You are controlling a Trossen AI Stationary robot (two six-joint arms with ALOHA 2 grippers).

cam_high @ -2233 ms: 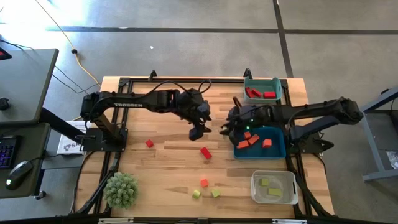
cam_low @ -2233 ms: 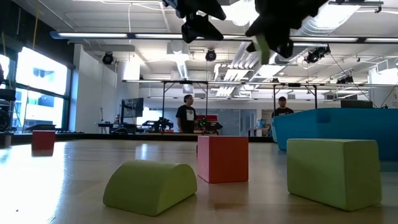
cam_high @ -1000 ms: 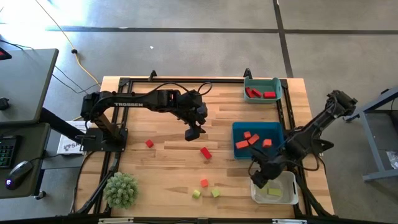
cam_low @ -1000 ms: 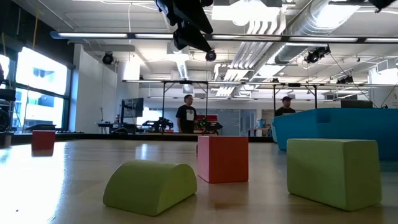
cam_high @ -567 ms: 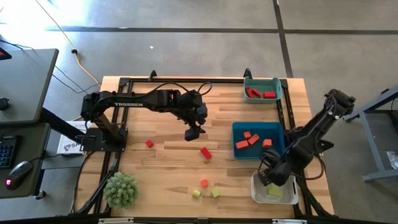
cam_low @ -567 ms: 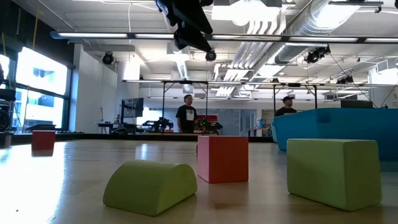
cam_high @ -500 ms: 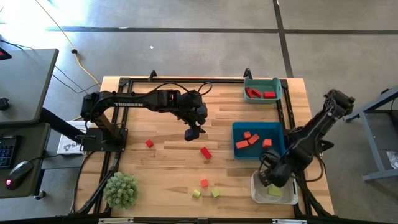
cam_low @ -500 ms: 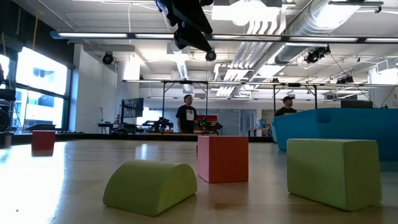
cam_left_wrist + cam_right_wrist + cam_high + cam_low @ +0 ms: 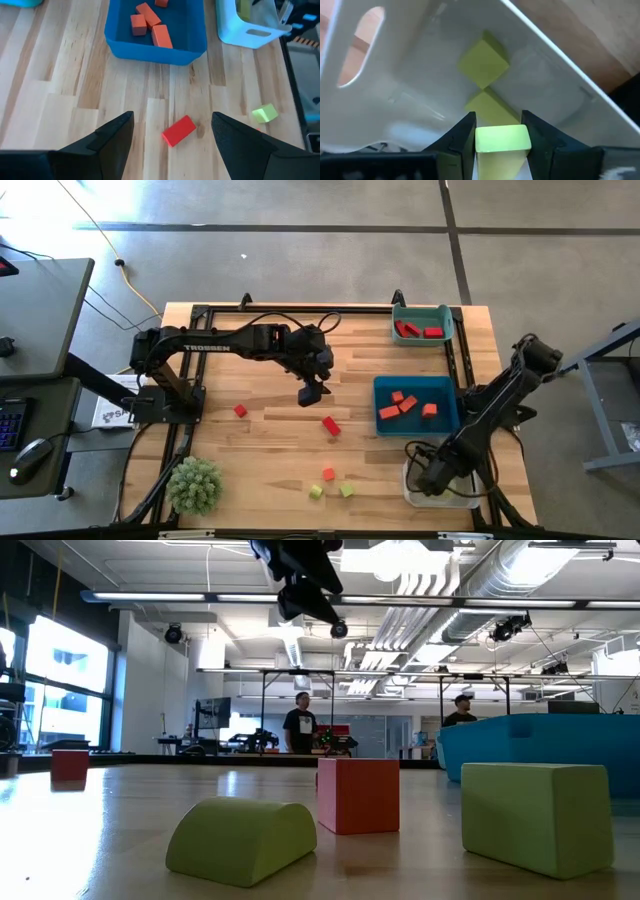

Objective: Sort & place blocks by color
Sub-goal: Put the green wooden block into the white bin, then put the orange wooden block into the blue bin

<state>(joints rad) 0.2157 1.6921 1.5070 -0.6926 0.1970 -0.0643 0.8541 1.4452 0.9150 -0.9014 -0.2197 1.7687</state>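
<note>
The right end effector (image 9: 501, 131) reaches down into the white bin (image 9: 412, 492), its two fingers (image 9: 462, 134) pinching a yellow-green block (image 9: 501, 138). Just beyond its tips, on the bin floor, lie two more yellow-green blocks: one (image 9: 491, 109) close under the held block and a second (image 9: 483, 62) touching it on the far side. Next beyond that end effector, up the tabletop (image 9: 260, 440), sits the blue bin (image 9: 452, 420) with four orange blocks (image 9: 404, 403), and farther on the teal bin (image 9: 446, 312) with at least two red blocks (image 9: 418, 331); an exact count there cannot be made. The left end effector (image 9: 311, 393) hangs above the middle of the tabletop with its fingers (image 9: 113, 137) spread and nothing between them. Nearest below and ahead of it lies one red bar (image 9: 178, 131), well apart from the blue bin. Beyond the bar, toward the front edge, stand one orange cube (image 9: 328, 474) and two yellow-green blocks, one (image 9: 315, 492) on either side (image 9: 347, 490) of it, near but not touching. To the left end effector's other side one red cube (image 9: 240, 411) lies alone. Farthest off, at the front corner, stands one spiky green plant ball (image 9: 194, 485).
</note>
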